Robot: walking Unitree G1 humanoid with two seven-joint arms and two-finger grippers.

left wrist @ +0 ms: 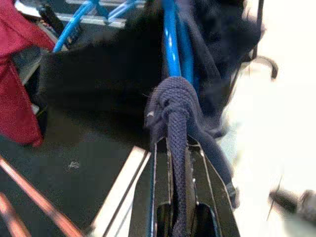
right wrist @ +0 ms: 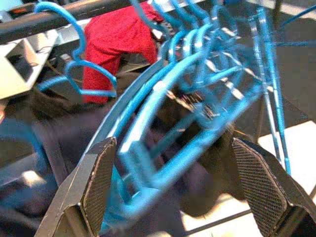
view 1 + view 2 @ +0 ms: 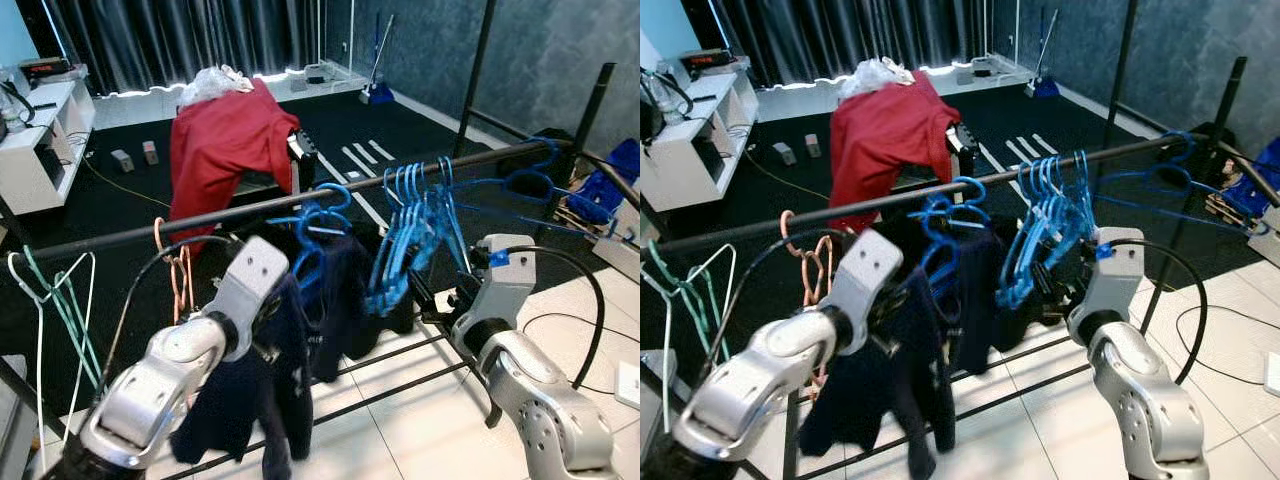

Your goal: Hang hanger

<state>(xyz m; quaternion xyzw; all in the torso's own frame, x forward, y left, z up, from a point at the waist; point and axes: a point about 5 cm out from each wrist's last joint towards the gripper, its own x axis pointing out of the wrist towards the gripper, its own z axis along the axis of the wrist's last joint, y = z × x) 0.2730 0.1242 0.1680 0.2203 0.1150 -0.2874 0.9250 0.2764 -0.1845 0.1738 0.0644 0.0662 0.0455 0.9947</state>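
- A lived-in room of a home, used for drying and hanging laundry.
- A black clothes rail (image 3: 300,200) crosses the near view, carrying blue hangers (image 3: 410,215) and dark garments (image 3: 340,290).
- Far side: dark curtains (image 3: 180,35), a white shelf unit (image 3: 40,140) at far left, black carpet (image 3: 120,200).
- A red cloth (image 3: 225,145) is draped over furniture.
- Near floor: white tiles (image 3: 420,420).

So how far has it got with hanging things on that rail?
Already done, it seems: a bunch of blue hangers and a dark garment's blue hanger hook over the black rail. In hand: the left end effector is shut on dark navy fabric, while the right end effector is open beside the bunch. Left: moving the garment.
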